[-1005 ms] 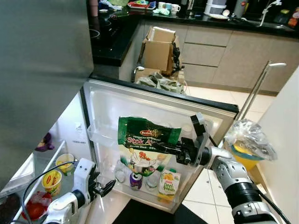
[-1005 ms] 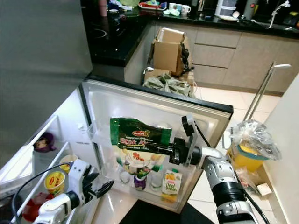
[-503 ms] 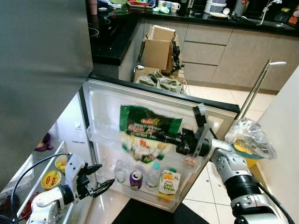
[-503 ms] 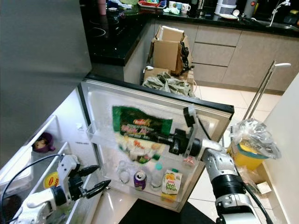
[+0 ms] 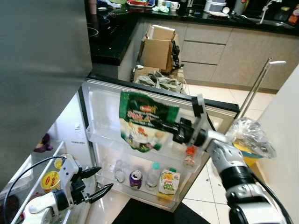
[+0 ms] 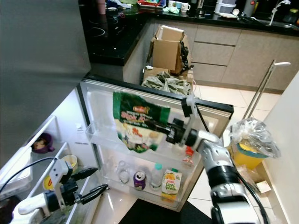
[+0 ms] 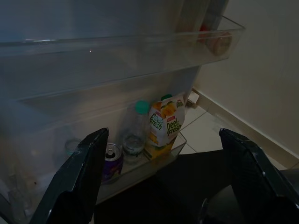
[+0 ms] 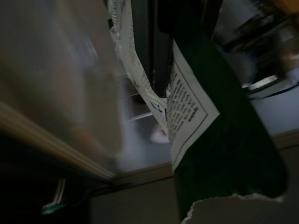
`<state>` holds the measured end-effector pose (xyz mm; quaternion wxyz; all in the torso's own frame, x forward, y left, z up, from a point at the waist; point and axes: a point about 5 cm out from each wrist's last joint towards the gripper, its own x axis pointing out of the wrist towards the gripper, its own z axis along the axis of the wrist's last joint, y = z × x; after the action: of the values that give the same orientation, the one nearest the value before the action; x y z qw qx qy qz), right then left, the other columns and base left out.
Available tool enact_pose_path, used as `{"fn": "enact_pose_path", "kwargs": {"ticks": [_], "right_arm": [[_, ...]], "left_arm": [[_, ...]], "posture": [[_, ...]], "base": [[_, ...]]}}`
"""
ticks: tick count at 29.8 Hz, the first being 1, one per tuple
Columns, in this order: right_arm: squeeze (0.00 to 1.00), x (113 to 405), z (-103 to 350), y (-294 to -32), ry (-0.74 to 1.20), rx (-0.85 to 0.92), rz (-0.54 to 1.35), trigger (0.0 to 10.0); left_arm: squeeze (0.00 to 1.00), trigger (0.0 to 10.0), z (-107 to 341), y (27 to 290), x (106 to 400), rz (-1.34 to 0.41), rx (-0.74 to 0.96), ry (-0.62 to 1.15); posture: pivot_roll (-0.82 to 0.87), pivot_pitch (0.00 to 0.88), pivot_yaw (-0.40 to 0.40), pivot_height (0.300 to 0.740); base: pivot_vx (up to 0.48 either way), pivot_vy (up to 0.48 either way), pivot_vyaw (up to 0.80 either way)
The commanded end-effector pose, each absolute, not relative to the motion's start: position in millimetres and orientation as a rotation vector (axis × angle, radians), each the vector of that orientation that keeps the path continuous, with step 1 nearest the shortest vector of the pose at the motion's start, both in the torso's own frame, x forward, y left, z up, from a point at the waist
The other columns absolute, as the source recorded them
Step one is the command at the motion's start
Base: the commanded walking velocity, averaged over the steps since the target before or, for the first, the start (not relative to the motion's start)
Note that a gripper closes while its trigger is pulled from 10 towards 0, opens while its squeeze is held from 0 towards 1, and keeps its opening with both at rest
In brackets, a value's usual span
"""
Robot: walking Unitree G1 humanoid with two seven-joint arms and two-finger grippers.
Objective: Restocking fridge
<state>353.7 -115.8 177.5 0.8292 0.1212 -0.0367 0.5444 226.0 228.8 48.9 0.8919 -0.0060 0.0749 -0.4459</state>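
A green stock pouch (image 5: 141, 122) with a chicken picture hangs in front of the open fridge door (image 5: 212, 106), level with the upper door shelf (image 5: 105, 139). My right gripper (image 5: 150, 124) is shut on it, reaching in from the right. In the right wrist view the pouch's back label (image 8: 187, 107) lies along the black fingers (image 8: 148, 42). My left gripper (image 5: 99, 179) is open low at the left, near the fridge's inner shelves. The left wrist view looks between its fingers (image 7: 77, 182) at the lower door shelf holding a juice carton (image 7: 166, 126), a bottle (image 7: 135, 130) and a can (image 7: 112, 158).
A small red-capped bottle (image 5: 189, 157) stands on the door's right side. Yellow tubs (image 5: 49, 180) sit on a fridge shelf at the left. A plastic bag with a yellow bowl (image 5: 250, 139) is at the right. Cardboard boxes (image 5: 159, 45) stand behind the door, a black mat (image 5: 140, 215) below.
My right gripper has lifted the pouch from in front of the lower door shelf to beside the upper one. My left gripper has drawn back to the left and higher.
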Motion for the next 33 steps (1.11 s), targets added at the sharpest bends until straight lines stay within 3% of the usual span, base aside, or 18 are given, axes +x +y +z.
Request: {"fn": "enact_pose_path", "kwargs": {"ticks": [1,11,15,21,33], "right_arm": [[0.00,359.2,182.5,-114.9,-0.106,0.233,1.111,10.0],[0.00,371.3,180.4,-91.2,-0.069,0.157,1.027,10.0],[0.00,373.7,166.7,-68.2,-0.009,0.122,0.963,10.0],[0.00,374.3,160.7,-54.8,0.017,0.101,0.933,10.0],[0.00,375.7,149.2,-50.1,0.048,0.048,0.813,10.0]], "left_arm": [[0.00,10.0,51.6,234.7,224.0,-0.919,-0.004,0.165],[0.00,10.0,54.7,232.4,220.1,-0.917,-0.014,0.163],[0.00,10.0,57.1,219.7,225.1,-0.951,-0.022,0.149],[0.00,10.0,60.6,212.2,227.4,-0.974,-0.028,0.135],[0.00,10.0,66.0,211.4,228.0,-0.983,-0.020,0.131]], "posture": [[-0.07,0.000,-0.081,0.740],[-0.06,0.000,-0.090,0.740],[-0.06,0.000,-0.094,0.740],[-0.05,0.000,-0.092,0.740],[-0.05,0.000,-0.093,0.740]], "base": [[0.000,0.000,0.00],[0.000,0.000,0.00],[0.000,0.000,0.00],[0.000,0.000,0.00],[0.000,0.000,0.00]]}}
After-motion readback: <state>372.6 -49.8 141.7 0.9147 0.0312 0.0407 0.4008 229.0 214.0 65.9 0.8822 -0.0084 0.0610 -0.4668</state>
